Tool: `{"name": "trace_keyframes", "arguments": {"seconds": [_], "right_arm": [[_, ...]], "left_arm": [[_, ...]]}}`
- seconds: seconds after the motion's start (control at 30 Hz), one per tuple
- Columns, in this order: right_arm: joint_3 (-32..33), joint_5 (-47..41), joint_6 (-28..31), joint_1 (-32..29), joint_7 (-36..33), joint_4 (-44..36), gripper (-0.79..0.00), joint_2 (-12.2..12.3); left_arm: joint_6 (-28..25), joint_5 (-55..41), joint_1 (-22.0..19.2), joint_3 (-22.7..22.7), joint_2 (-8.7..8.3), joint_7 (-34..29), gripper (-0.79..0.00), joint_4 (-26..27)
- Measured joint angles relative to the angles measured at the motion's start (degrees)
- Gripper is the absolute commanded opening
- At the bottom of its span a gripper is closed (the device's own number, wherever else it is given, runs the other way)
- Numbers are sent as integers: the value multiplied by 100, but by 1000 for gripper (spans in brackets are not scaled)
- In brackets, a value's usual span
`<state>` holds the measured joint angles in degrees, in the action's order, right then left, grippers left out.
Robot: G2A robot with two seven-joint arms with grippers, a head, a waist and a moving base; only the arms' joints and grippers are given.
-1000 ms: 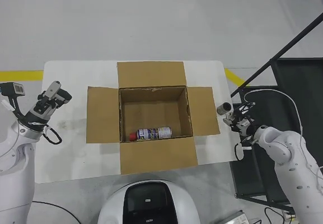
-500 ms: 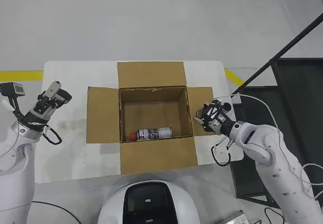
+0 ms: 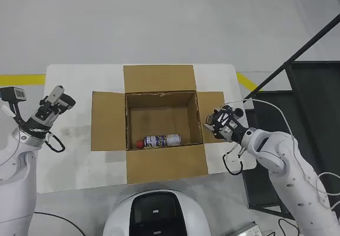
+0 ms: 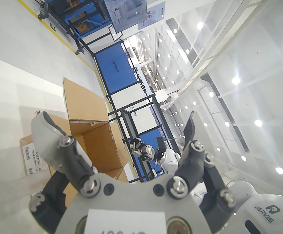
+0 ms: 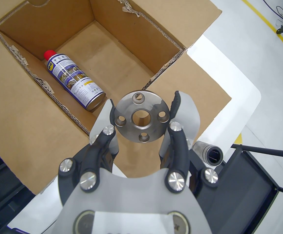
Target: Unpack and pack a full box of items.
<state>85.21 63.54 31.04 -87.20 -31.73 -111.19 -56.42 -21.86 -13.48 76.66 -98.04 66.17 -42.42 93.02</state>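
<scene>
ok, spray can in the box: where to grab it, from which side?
Grip the spray can mid-body, across its round side, coming straight down from above: it lies flat on the box floor, along the wall nearest the robot, red cap toward the left arm. Clearance on that wall side looks tight. The left gripper is open; the right gripper holds a flange.

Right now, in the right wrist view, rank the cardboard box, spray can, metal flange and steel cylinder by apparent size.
1. cardboard box
2. metal flange and spray can: alike; flange nearer the camera, so unranked
3. steel cylinder, partly hidden
</scene>
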Motion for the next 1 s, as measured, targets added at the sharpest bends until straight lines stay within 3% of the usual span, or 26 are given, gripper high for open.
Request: {"name": "trace_keyframes", "arguments": {"seconds": [0.23, 0.47, 0.67, 1.0], "right_arm": [[-1292, 377, -11, 1205, -640, 162, -785, -150], [-2627, 131, -147, 2684, -1225, 1248, -785, -455], [-3574, 249, -203, 3407, -1383, 2057, -785, -725], [-4485, 5, -414, 4403, -1319, 3683, -785, -1216]], "left_arm": [[0, 0, 0, 0, 0, 0, 0, 0], [0, 0, 0, 0, 0, 0, 0, 0], [0, 0, 0, 0, 0, 0, 0, 0], [0, 0, 0, 0, 0, 0, 0, 0]]}}
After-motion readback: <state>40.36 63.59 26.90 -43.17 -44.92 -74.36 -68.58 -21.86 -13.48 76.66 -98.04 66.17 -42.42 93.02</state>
